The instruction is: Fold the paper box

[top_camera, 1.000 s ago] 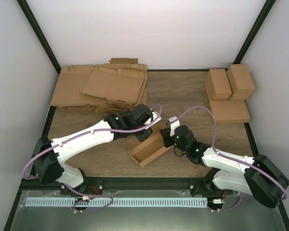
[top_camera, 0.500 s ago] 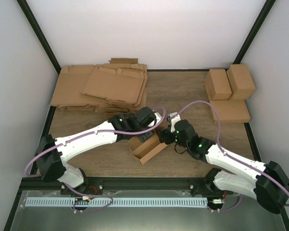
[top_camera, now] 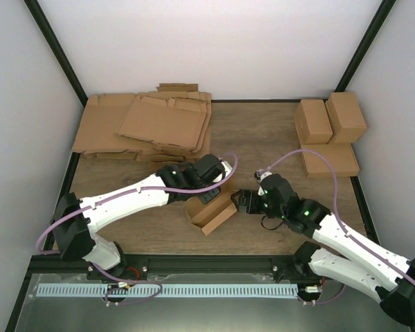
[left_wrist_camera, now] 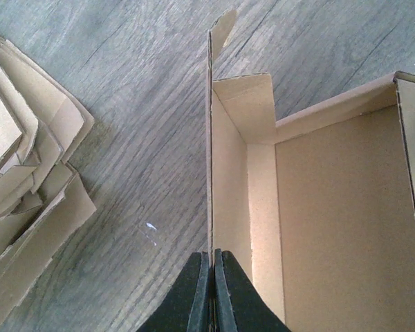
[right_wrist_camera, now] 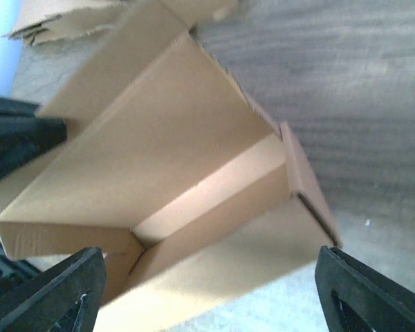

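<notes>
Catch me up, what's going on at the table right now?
The left gripper is shut on an upright side wall of the half-folded paper box, mid-table near the arms. The right gripper stands open at the box's right end, gripping nothing. A pile of flat cardboard sheets lies at the far left, and three closed boxes sit at the far right. The paper box is open-topped, so the folding isn't finished.

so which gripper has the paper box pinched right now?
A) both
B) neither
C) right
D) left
D: the left gripper is shut on an upright side wall of the paper box, while the right gripper has its fingers spread wide and grips nothing.
</notes>
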### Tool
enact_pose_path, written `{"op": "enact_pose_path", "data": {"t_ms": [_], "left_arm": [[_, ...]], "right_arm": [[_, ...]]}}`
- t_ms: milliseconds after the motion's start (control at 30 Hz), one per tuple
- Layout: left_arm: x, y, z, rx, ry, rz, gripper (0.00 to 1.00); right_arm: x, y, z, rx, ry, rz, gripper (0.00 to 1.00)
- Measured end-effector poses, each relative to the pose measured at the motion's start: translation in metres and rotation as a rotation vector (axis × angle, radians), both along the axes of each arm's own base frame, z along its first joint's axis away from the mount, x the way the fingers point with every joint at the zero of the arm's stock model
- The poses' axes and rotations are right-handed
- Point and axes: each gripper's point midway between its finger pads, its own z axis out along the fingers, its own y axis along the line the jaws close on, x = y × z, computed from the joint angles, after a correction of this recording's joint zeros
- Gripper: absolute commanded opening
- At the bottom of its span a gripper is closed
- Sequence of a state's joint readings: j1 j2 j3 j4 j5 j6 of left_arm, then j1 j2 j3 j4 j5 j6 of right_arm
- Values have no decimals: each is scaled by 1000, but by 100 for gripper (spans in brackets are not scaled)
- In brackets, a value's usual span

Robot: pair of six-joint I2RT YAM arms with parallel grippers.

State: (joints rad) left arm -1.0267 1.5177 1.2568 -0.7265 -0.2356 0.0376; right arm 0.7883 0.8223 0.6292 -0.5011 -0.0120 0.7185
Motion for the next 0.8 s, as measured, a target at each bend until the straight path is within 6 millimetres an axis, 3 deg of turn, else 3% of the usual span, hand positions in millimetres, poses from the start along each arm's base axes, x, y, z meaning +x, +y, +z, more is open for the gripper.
{"op": "enact_pose_path", "data": {"t_ms": [200, 367, 600, 800], "left_arm": [[0, -1, 0, -7, 2, 7, 4], [-1, -4, 1, -28, 11, 5, 4], [-14, -19, -4, -119, 104, -7, 4], [-20, -26, -5, -192, 187, 6, 5]], "right_arm": [[-28, 4, -27, 88, 149, 30, 82], [-44, 24, -48, 192, 230, 119, 77], [-34, 54, -36, 315, 176, 209, 68], [-29, 57, -44, 334, 147, 202, 63]]}}
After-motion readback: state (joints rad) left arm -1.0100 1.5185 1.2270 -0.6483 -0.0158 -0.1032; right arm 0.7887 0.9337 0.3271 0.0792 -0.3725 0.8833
